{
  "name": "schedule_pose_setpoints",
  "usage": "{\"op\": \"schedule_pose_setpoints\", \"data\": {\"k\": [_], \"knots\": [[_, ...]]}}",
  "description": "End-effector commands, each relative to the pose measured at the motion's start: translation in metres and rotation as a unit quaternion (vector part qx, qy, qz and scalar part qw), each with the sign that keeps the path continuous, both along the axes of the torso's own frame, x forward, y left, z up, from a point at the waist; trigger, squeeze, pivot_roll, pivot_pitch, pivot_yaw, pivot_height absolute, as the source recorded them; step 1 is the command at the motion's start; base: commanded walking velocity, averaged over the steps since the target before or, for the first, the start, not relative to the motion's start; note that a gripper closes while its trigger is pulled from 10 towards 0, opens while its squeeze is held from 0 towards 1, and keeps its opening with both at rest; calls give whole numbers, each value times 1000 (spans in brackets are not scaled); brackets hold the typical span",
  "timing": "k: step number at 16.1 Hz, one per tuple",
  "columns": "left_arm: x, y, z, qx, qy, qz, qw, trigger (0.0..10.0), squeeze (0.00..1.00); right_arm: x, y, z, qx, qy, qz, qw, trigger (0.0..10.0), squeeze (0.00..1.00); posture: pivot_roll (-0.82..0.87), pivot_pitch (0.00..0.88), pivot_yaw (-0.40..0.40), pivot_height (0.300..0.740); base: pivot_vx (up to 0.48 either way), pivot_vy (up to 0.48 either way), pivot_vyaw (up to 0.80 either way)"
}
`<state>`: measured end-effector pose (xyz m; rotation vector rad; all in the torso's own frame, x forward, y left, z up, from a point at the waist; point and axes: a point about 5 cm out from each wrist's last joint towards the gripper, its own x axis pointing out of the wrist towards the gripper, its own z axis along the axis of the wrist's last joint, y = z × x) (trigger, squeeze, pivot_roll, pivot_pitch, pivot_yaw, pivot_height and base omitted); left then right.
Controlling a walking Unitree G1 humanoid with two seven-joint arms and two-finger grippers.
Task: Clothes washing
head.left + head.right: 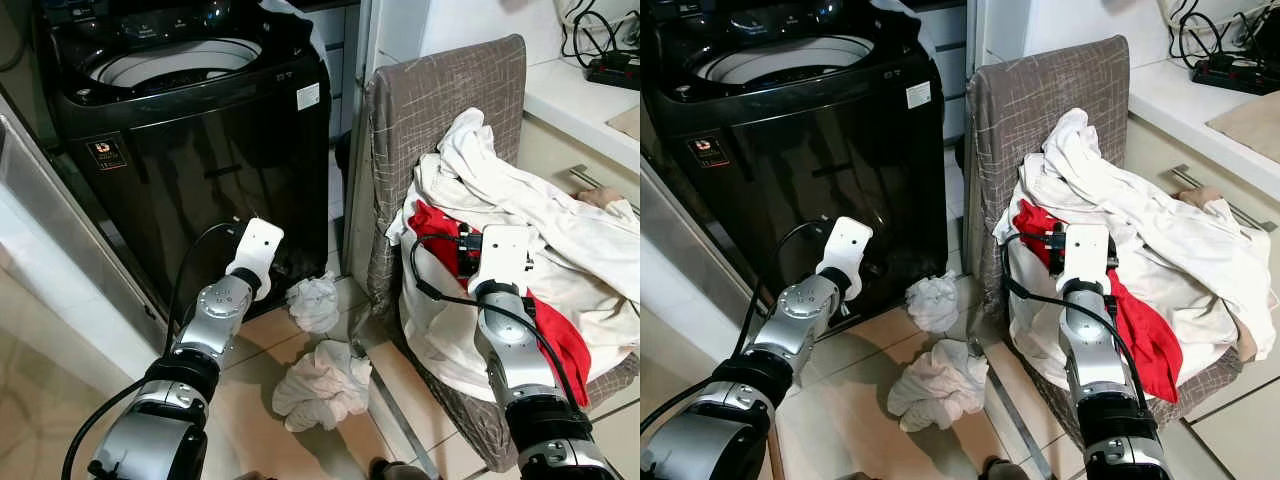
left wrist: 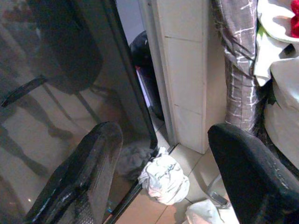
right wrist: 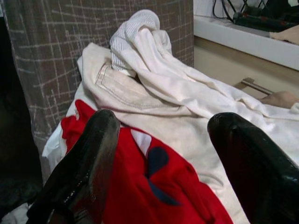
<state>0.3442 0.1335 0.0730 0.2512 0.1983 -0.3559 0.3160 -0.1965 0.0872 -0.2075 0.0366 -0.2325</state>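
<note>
Right end effector (image 3: 159, 154), fingers spread, is hovering over the red garment (image 1: 545, 325) on the grey fabric chair (image 1: 440, 95); left end effector (image 2: 163, 168), also spread, is facing the black top-loading washing machine (image 1: 190, 140).

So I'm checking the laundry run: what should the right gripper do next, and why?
Probably lower the right gripper and close on the red garment: its fingers are open just above it on the chair, nothing held, and the washer stands open.
</note>
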Motion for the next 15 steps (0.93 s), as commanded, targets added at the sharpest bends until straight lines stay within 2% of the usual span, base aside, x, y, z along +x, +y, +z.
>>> {"op": "schedule_pose_setpoints", "data": {"k": [1, 3, 4, 5, 9, 10, 15], "knots": [[1, -1, 0, 5, 2, -2, 1000, 10000, 0, 3, 0, 5, -3, -10, 3, 1000, 10000, 1000, -184, 0, 52, 740, 0, 0, 0], [0, -2, -2, 4, 6, -2, 1000, 10000, 0, 3, 0, 3, -2, -7, 6, 1000, 10000, 1000, -184, 0, 50, 740, 0, 0, 0], [0, 0, -1, 4, -2, 6, 1000, 10000, 804, 4, 1, 2, -5, -2, 8, 1000, 10000, 1000, -184, 0, 50, 740, 0, 0, 0], [0, 1, 0, -4, -3, 8, 1000, 10000, 1000, 5, 2, 1, -5, 6, 8, 1000, 10000, 0, -187, 0, 49, 740, 0, 0, 0], [2, -1, 1, -12, -2, 8, 1000, 10000, 1000, 9, 3, 2, -2, 12, 6, 1000, 10000, 0, -190, 0, 48, 740, 0, 0, 0], [2, -1, 0, -9, 2, 10, 1000, 10000, 0, 9, 3, 3, -3, 8, 7, 1000, 10000, 0, -189, 0, 47, 740, 0, 0, -700], [0, -2, 1, -17, -4, 1, 1000, 10000, 0, 9, 2, 3, 2, 0, 8, 1000, 10000, 0, -189, 0, 46, 740, 0, 0, -695]]}}
